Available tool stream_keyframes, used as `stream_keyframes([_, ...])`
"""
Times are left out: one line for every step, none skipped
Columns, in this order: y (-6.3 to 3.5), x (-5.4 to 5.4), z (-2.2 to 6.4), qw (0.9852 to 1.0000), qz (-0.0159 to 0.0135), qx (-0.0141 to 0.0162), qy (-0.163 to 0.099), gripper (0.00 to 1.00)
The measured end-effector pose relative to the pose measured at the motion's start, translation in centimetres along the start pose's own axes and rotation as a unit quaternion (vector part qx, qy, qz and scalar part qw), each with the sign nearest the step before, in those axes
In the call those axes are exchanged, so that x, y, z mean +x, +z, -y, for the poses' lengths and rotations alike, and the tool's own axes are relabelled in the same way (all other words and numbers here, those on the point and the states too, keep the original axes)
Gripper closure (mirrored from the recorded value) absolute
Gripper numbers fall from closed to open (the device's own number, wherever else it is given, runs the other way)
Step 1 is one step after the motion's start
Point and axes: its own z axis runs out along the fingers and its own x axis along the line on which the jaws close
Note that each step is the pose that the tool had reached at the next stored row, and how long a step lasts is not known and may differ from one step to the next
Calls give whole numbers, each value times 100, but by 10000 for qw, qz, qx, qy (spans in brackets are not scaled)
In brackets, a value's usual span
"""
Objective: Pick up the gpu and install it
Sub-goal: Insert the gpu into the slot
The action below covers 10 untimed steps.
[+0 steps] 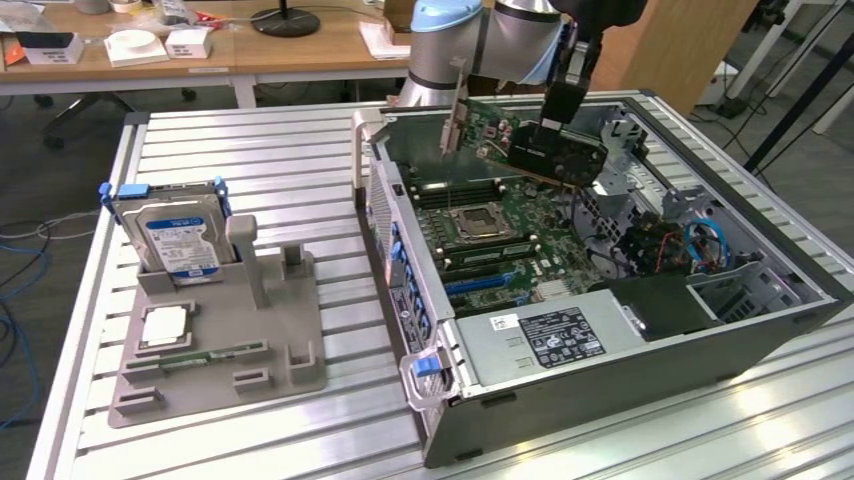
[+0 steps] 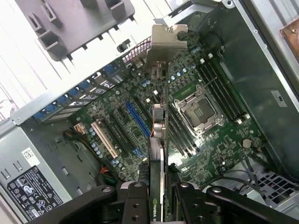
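Now the gripper (image 1: 545,128) is clamped on the gpu (image 1: 514,145), pinching the card by its upper edge. The card hangs tilted over the open computer case (image 1: 561,400), with its silver bracket (image 1: 454,110) toward the exterior view's left. From the wrist, the card runs edge-on above the motherboard (image 2: 219,135), beside the CPU socket (image 2: 200,111). Off on the table (image 1: 240,140), a hard drive (image 1: 180,235) stands in its grey holder (image 1: 227,370).
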Motion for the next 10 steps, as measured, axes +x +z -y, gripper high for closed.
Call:
stream_keyframes([0, 0, 0, 10000, 0, 0, 0, 74])
stream_keyframes([0, 0, 0, 10000, 0, 0, 0, 74])
stream_keyframes([0, 0, 0, 10000, 0, 0, -1, 74])
stream_keyframes([0, 0, 0, 10000, 0, 0, 0, 74])
stream_keyframes([0, 0, 0, 10000, 0, 0, -1, 74])
stream_keyframes([0, 0, 0, 10000, 0, 0, -4, 74])
stream_keyframes([0, 0, 0, 10000, 0, 0, -9, 74])
stream_keyframes([0, 0, 0, 10000, 0, 0, -16, 74])
stream_keyframes([0, 0, 0, 10000, 0, 0, -26, 74])
stream_keyframes([1, -1, 0, 10000, 0, -1, -45, 74])
